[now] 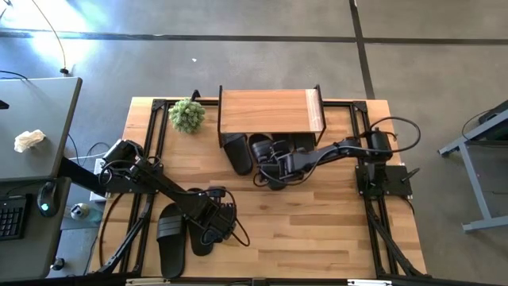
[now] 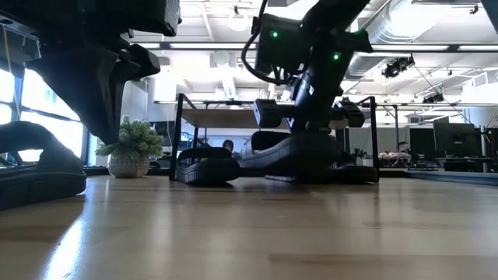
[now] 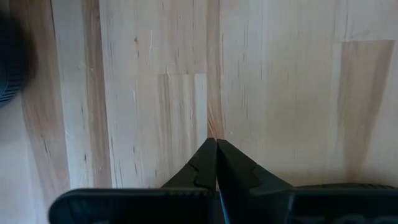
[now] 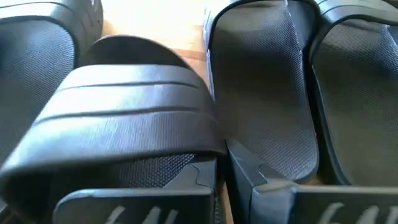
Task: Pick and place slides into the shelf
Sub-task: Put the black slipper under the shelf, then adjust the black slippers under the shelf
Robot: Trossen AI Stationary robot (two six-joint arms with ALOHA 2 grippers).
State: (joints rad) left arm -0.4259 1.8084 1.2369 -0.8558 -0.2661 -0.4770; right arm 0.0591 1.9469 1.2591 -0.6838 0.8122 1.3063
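The shelf point(image 1: 270, 111) stands at the table's far middle on thin black legs. Black slides lie on the table at its near edge, partly under it: one point(image 1: 236, 152) at the left and others point(image 1: 300, 144) beside it. My right gripper point(image 4: 222, 163) is shut, slanting down at a slide with a ribbed strap point(image 4: 124, 118), point(image 1: 272, 179) in front of the shelf. Two more slides point(image 1: 171, 234) lie at the near left. My left gripper point(image 3: 216, 144) is shut over bare wood, just right of them, touching nothing. My right gripper's shut fingertips point(image 4: 205, 168) pinch the slide's long side where the ribbed strap's end point(image 4: 208, 146) meets the sole. The fingers come slanting down from the table's right. The slide is held tilted off the table, sole down.
A small potted plant point(image 1: 187, 116) stands left of the shelf. Black frame rails point(image 1: 151, 159) run along the table's left and right sides. The table's near middle and near right point(image 1: 317, 238) are bare wood. A desk with a keyboard point(image 1: 12, 218) stands beyond the left edge.
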